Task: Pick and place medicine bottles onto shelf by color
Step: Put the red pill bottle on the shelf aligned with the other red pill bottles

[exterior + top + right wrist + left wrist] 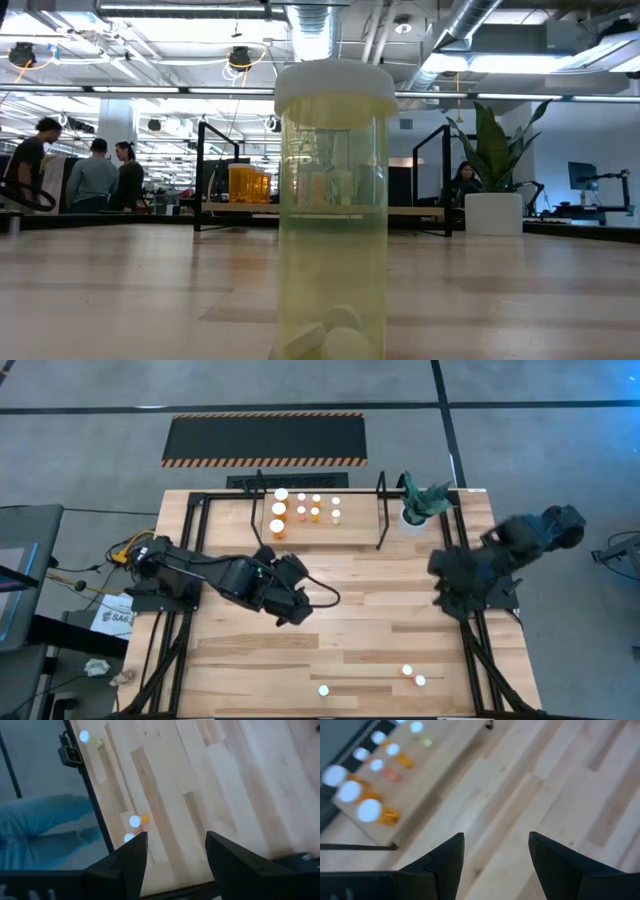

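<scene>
Medicine bottles [301, 510] mostly grouped on shelf [380, 510] floor at table's far edge; three more [407, 671] loose near front edge, one pale bottle [333, 215] filling low view, bottom cut off. Left gripper [297, 607] mid-table, fingers [445, 862] apart, holding nothing. Right gripper [175, 852] over right side, blurred in high view, jaws parted, empty. Potted plant [421, 502] beside shelf.
</scene>
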`<state>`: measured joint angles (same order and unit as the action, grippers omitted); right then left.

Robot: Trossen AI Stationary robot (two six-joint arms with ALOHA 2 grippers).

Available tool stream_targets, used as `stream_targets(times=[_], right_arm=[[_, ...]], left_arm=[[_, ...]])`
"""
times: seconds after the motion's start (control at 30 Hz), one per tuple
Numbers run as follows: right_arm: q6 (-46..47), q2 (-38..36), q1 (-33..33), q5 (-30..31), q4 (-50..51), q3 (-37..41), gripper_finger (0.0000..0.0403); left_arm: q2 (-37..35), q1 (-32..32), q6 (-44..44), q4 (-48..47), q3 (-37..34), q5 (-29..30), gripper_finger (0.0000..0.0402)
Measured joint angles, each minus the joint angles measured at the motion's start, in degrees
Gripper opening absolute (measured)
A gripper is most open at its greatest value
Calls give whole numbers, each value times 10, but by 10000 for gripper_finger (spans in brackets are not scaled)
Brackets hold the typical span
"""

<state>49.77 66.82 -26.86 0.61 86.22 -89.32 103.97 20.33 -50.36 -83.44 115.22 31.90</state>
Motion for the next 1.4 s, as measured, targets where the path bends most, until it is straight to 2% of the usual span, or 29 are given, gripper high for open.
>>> stream_targets(times=[0.17, 0.3, 0.43, 0.6, 0.77, 0.87, 1.1, 1.4], right_arm=[[145, 7, -123, 56, -54, 57, 220], [197, 61, -164, 65, -79, 78, 220], [242, 126, -181, 63, -110, 78, 220], [277, 211, -183, -3, -160, 78, 220], [308, 282, -188, -74, -170, 78, 220], [319, 311, -202, -95, -190, 78, 220], [336, 354, -213, -102, -193, 78, 227], [340, 357, -212, -88, -197, 78, 250]], left_arm=[[25, 15, -3, 8, 0, -40, 210], [46, 28, -9, -1, 0, -62, 209], [54, 52, -21, 0, 0, -78, 210], [57, 105, -56, 0, 0, -92, 210], [57, 174, -113, 5, 0, -70, 210], [57, 210, -152, 5, 0, -51, 210], [57, 266, -234, 5, 0, -10, 210], [57, 270, -255, 4, 0, 5, 210]])
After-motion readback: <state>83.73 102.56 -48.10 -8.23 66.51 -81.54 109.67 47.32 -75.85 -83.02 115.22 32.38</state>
